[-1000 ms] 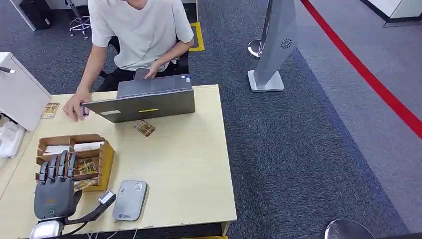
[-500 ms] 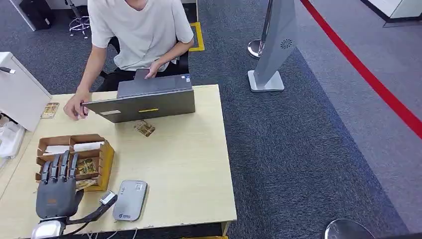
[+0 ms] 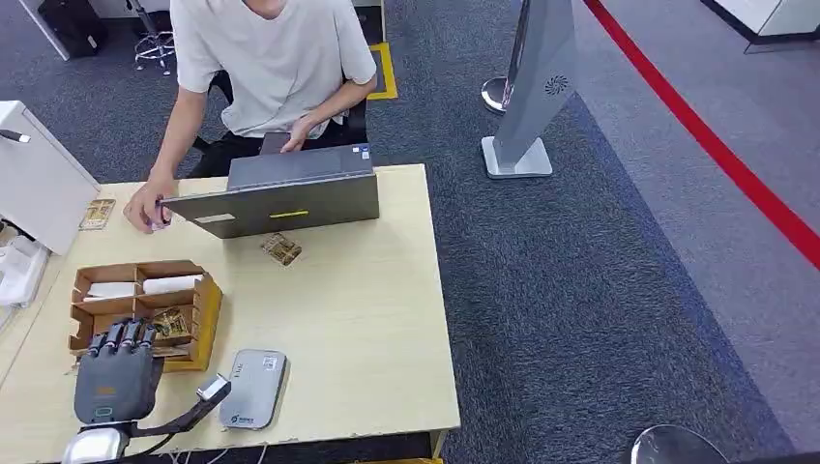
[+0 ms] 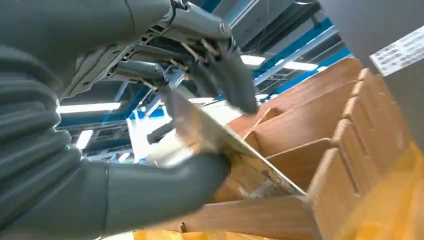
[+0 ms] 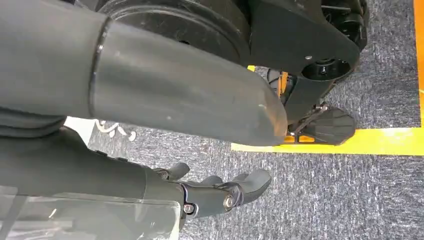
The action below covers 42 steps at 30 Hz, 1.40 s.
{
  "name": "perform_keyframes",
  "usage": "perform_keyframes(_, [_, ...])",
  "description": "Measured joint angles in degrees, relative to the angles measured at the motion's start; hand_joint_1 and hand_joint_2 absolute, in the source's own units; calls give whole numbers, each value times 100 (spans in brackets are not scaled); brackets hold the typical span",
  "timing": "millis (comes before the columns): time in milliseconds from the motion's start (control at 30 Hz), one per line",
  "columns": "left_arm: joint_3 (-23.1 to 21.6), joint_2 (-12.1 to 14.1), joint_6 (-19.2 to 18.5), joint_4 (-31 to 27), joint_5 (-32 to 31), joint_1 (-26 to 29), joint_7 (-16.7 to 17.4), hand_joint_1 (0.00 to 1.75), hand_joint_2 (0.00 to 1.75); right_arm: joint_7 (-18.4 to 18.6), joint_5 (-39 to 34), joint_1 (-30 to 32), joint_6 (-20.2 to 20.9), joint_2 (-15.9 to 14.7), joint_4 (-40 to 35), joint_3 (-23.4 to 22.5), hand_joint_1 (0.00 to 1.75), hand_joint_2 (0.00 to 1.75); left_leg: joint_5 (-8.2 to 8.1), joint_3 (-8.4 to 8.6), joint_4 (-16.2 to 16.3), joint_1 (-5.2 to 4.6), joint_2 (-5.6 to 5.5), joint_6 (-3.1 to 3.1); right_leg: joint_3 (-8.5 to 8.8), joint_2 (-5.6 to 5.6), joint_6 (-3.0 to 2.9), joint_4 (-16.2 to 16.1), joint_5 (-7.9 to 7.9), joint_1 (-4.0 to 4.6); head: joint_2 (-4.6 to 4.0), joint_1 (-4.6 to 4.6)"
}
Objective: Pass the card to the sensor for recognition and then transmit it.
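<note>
Left hand (image 3: 118, 372) at the wooden box (image 3: 198, 324), a card (image 4: 235, 145) pinched in its grip.

From the head view, the left hand sits at the table's (image 3: 367, 319) near left corner, fingers curled over the near edge of the box; the grey sensor (image 3: 253, 389) lies just beside it at the near edge, and a person (image 3: 271, 58) sits behind a laptop (image 3: 280, 198) at the far edge. The left wrist view shows the thumb and fingers (image 4: 225, 75) pinching the card, tilted over a box compartment. In the right wrist view, the right hand (image 5: 220, 192) hangs above the carpet (image 5: 350, 200), fingers loosely curled, holding nothing.
</note>
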Motion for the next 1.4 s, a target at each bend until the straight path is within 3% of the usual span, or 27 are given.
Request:
perform_keyframes(667, [319,-221,-149,0,0,48,-566,175,175,0,15,0,-4,0,0,-7,0,0,0,-1,0,0,-1,0,-1,-1,0,0,0,0,0,-2])
perform_keyframes(1400, [459,-328,-186,24,0,48,-584,175,175,-2,15,1,-7,0,0,-87,0,0,0,-1,0,0,-1,0,0,-1,0,0,0,0,0,-2])
